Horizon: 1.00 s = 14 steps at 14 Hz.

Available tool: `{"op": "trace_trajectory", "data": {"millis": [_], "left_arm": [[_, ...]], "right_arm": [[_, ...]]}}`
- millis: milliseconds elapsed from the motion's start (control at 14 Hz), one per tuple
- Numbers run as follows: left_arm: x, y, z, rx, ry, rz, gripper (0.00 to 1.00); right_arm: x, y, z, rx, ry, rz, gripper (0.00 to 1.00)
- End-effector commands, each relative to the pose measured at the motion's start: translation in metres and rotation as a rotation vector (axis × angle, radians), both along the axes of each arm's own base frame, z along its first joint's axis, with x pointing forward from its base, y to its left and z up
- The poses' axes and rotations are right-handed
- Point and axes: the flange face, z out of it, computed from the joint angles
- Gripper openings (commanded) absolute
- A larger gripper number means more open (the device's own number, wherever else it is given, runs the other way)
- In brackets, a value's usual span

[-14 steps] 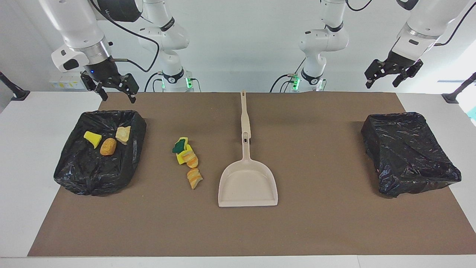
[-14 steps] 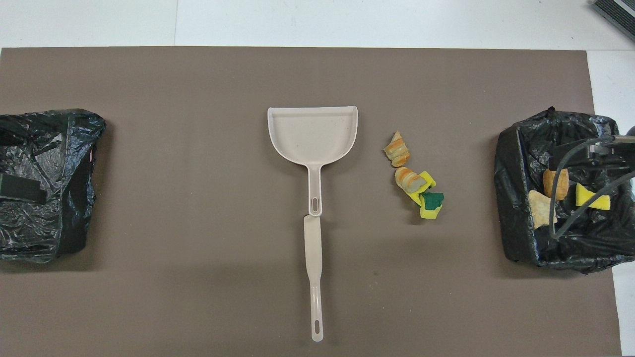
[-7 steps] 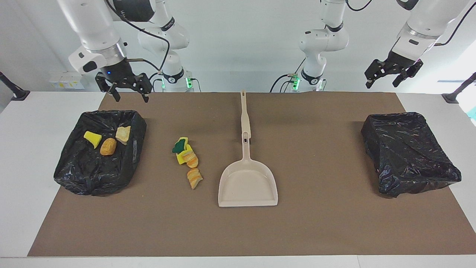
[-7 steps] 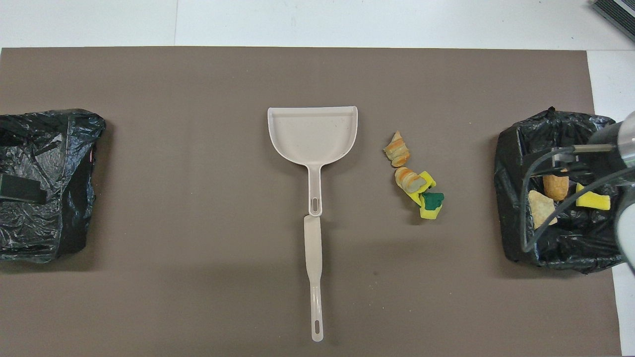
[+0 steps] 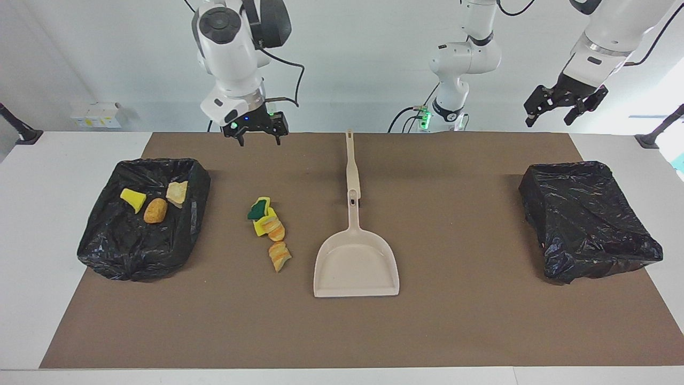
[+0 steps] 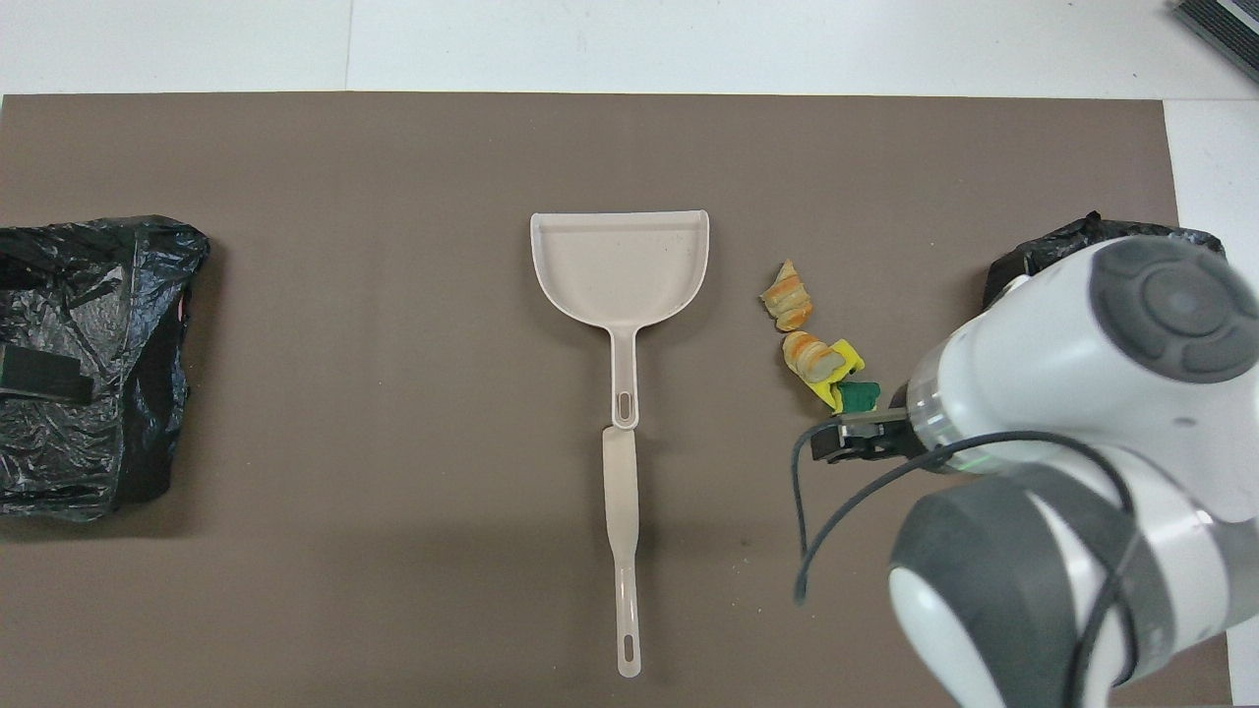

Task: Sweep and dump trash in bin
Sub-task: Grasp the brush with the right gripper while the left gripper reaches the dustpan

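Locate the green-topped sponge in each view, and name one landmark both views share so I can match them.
Facing view: the green-topped sponge lies on the brown mat, at the end of the loose trash row nearest the robots, between the dustpan and the bin holding scraps.
Overhead view: the sponge shows beside the right arm's wrist, which partly covers it.
Shared landmark: the dustpan at mid-table.

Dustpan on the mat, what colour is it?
The dustpan is plain beige, with no pattern. It shows best in the facing view.
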Motion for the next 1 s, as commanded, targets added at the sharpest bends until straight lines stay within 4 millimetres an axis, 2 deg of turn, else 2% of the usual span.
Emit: {"op": "trace_trajectory", "data": {"millis": [0, 143, 285, 428, 571, 785, 927], "left_arm": [[0.000, -0.013, 0.004, -0.005, -0.014, -0.021, 1.00], [0.000, -0.027, 0.004, -0.005, -0.015, -0.041, 1.00], [0.000, -0.052, -0.001, -0.012, -0.031, -0.059, 1.00], [0.015, -0.091, -0.012, -0.067, -0.110, -0.066, 1.00], [0.031, -0.151, -0.046, -0.087, -0.113, -0.029, 1.00], [0.047, -0.205, -0.077, -0.121, -0.155, -0.006, 1.00], [0.053, -0.241, -0.108, -0.129, -0.145, -0.042, 1.00]], "right_arm": [[-0.030, 0.027, -0.029, 0.038, 0.035, -0.078, 1.00], [-0.048, 0.058, -0.059, 0.064, 0.053, -0.080, 1.00], [-0.070, 0.092, -0.080, 0.073, 0.027, -0.114, 1.00], [-0.088, 0.131, -0.101, 0.066, 0.017, -0.134, 1.00], [-0.108, 0.170, -0.125, 0.064, -0.002, -0.137, 1.00], [-0.125, 0.204, -0.160, 0.062, -0.019, -0.124, 1.00], [-0.130, 0.212, -0.182, 0.057, -0.024, -0.128, 0.99]]}}
